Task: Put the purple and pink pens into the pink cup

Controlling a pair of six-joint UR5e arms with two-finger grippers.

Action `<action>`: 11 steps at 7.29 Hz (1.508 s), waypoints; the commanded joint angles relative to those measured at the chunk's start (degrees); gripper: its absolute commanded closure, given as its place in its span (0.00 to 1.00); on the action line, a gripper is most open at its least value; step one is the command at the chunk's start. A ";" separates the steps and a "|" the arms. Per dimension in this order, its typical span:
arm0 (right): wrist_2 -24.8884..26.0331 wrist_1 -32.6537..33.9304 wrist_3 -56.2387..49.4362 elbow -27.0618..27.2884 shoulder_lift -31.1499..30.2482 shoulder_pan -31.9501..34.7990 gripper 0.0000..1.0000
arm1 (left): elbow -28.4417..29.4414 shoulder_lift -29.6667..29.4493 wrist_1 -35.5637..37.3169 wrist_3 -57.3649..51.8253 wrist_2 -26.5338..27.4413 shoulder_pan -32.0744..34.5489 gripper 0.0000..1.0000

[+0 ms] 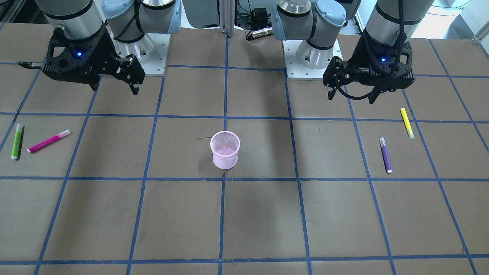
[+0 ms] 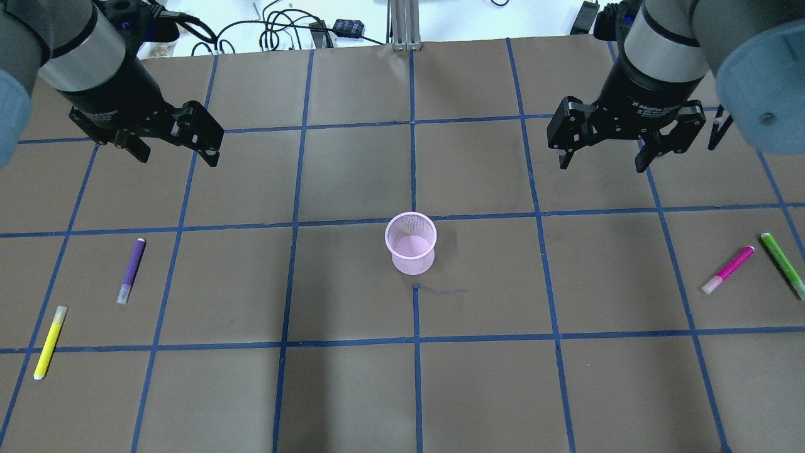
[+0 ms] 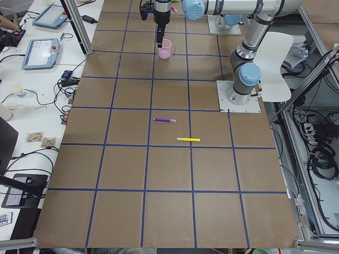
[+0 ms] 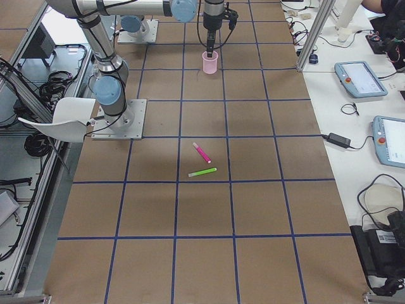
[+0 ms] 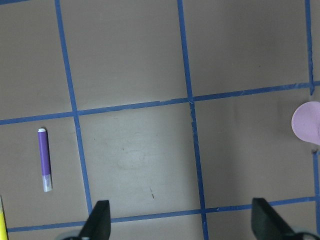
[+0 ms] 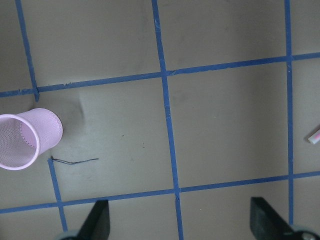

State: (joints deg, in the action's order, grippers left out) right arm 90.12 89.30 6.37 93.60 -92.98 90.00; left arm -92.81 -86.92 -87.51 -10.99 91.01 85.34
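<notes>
The pink mesh cup (image 2: 410, 243) stands upright and empty at the table's middle (image 1: 225, 149). The purple pen (image 2: 131, 270) lies flat on the robot's left side, also in the left wrist view (image 5: 44, 159). The pink pen (image 2: 728, 269) lies flat on the robot's right side; only its tip shows in the right wrist view (image 6: 315, 136). My left gripper (image 2: 176, 150) hovers open and empty, above and behind the purple pen. My right gripper (image 2: 600, 160) hovers open and empty, behind and inward of the pink pen.
A yellow pen (image 2: 50, 341) lies near the purple one on the table's left side. A green pen (image 2: 782, 256) lies just outside the pink one on the right side. Brown paper with blue tape lines (image 2: 415, 327) covers the table. Cables lie beyond its far edge.
</notes>
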 commanded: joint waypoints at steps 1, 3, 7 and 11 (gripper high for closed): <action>-0.03 0.00 0.04 0.35 0.00 0.00 0.00 | 0.00 0.00 -0.03 0.00 -0.04 0.00 0.00; -0.03 0.26 0.92 0.35 0.08 0.26 0.00 | 0.00 0.00 -0.03 0.00 -0.04 0.00 0.00; 1.02 0.44 4.24 0.35 0.43 -0.70 0.00 | -0.09 0.09 0.06 0.00 0.04 0.00 0.00; 0.59 0.35 10.30 0.70 0.61 -10.14 0.00 | -0.35 0.00 -0.03 -0.35 0.13 0.00 0.00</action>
State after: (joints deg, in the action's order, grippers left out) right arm 91.10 89.61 14.51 94.17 -92.68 84.88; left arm -93.09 -86.85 -87.54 -11.07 91.07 85.38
